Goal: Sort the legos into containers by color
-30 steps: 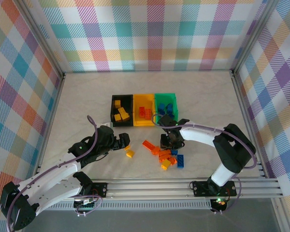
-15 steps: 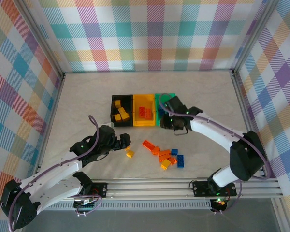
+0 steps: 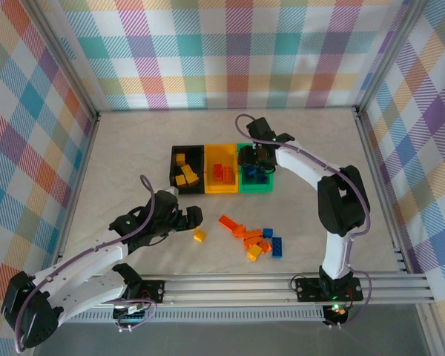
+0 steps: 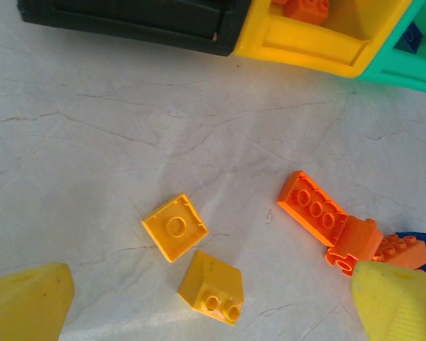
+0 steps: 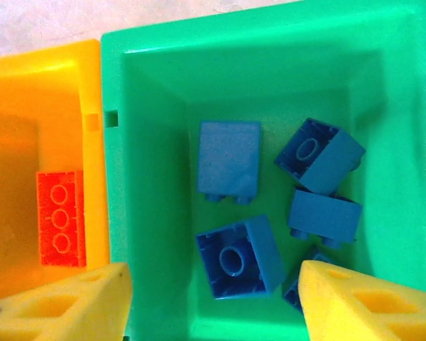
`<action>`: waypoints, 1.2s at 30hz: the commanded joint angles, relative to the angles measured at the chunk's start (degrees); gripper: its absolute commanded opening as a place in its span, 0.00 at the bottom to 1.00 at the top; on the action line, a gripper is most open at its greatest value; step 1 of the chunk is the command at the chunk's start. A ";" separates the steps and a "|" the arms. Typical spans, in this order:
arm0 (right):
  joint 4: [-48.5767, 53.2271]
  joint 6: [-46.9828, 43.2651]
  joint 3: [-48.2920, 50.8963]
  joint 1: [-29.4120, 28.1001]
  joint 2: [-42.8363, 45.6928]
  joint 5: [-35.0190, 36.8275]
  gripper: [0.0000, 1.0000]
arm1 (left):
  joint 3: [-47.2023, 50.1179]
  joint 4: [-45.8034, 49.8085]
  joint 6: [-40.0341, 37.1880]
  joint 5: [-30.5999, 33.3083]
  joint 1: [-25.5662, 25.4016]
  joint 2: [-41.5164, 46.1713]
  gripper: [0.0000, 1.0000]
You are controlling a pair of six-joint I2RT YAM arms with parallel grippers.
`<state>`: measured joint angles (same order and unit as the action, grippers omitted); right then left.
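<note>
The black bin runs off the top edge.

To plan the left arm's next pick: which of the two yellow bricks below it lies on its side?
The thicker yellow brick, two studs pointing sideways; the flat square brick has its hollow underside facing up.

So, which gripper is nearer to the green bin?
Right. The right gripper hangs directly above the green bin; the left gripper is over the table, in front of the black bin.
</note>
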<state>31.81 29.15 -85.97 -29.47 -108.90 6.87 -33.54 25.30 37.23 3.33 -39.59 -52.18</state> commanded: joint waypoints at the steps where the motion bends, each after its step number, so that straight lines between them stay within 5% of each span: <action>1: 0.28 -0.60 -1.92 0.13 3.21 -0.29 0.68 | -3.20 -0.50 -2.51 -2.53 0.75 -1.52 1.00; 5: -1.67 0.82 4.32 0.23 10.05 0.44 0.70 | -5.95 -3.17 -3.00 -5.92 -0.59 -6.28 1.00; 18: -4.49 7.67 38.44 4.42 38.13 0.82 0.70 | -30.70 -4.54 -10.13 -2.71 -22.07 -42.19 0.81; 27: -0.95 6.71 44.49 8.43 49.73 0.70 0.70 | -42.95 1.57 -16.83 -1.75 -25.51 -55.87 0.83; 36: -1.30 6.49 45.97 11.36 51.84 -1.14 0.70 | -45.94 3.58 -18.56 -4.27 -26.06 -60.49 0.79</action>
<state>30.00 35.57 -40.66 -18.85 -58.50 6.83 -77.67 26.28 20.69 0.36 -64.86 -111.55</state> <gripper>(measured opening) 0.704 0.793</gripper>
